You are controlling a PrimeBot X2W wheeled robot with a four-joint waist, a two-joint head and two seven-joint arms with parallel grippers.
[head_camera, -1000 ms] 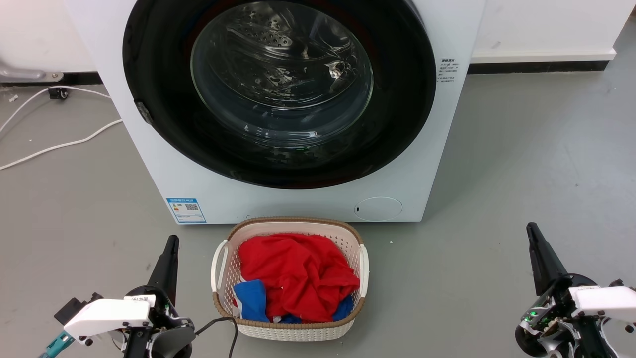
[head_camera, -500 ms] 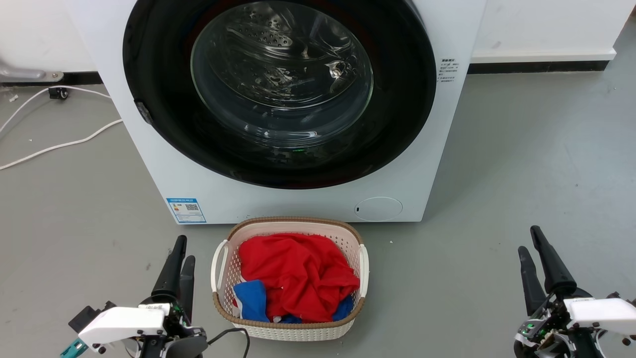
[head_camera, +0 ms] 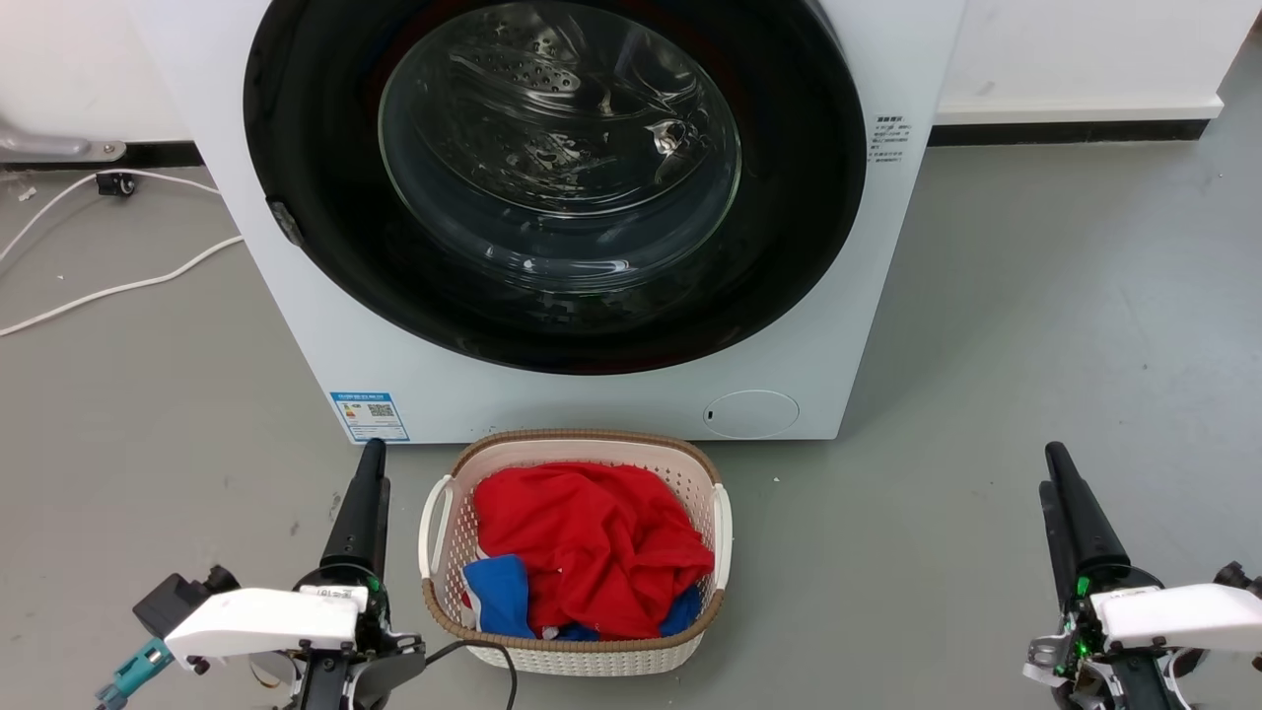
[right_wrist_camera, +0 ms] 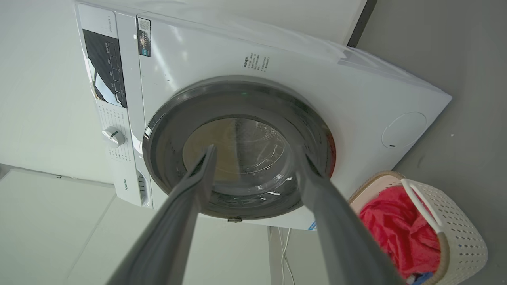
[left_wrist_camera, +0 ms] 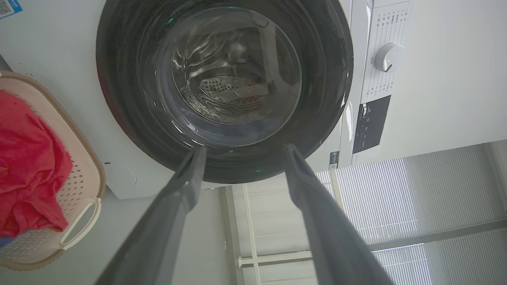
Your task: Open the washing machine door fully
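Door (head_camera: pixel 555 182) shut; left claw (head_camera: pixel 372 456) and right claw (head_camera: pixel 1053 465) both wide and empty.
Head view: I see the door as a glossy black disc with a clear domed window, flush on the front of the white machine (head_camera: pixel 296 325) and above the basket (head_camera: pixel 577 437) of red cloth (head_camera: pixel 592 537). The claws sit low on either side, well apart from it. A blue label (head_camera: pixel 370 416) with a QR code is at the machine's lower left and small print (head_camera: pixel 887 138) is by the door's right edge; I can read neither. Left wrist view: fingers spread with nothing between them, door ahead, beside a white dial (left_wrist_camera: pixel 389 57) and a black panel (left_wrist_camera: pixel 370 123) whose lettering is too tiny for me. Right wrist view: fingers spread likewise; there is a QR sticker (right_wrist_camera: pixel 144 36) at the top corner and a brand word (right_wrist_camera: pixel 127 184) near the dial, which I can't make out.
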